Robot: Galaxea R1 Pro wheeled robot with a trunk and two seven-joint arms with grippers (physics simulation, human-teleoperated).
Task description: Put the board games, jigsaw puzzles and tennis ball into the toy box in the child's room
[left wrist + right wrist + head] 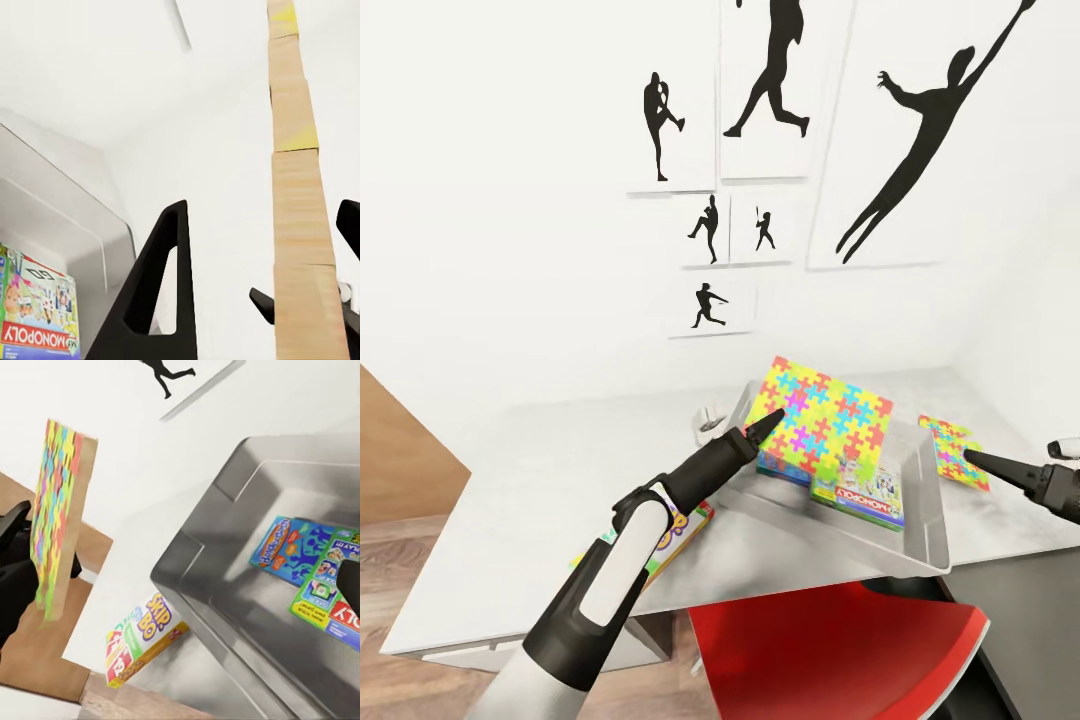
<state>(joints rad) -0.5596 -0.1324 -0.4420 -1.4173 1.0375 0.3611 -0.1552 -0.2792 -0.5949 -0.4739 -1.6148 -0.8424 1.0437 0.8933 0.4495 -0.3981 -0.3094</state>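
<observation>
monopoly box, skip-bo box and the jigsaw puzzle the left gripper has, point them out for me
Monopoly box [870, 497], head view, on its printed lid, inside the toy box.
Skip-Bo box [142, 638], right wrist view, on its yellow-green top face.
Jigsaw puzzle [830, 420], head view, on its patterned face above the fingertip.

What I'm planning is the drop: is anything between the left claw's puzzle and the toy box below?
Nothing blocks the opening. The jigsaw puzzle in the left claw hangs over the toy box, where Monopoly and a blue game already lie.
</observation>
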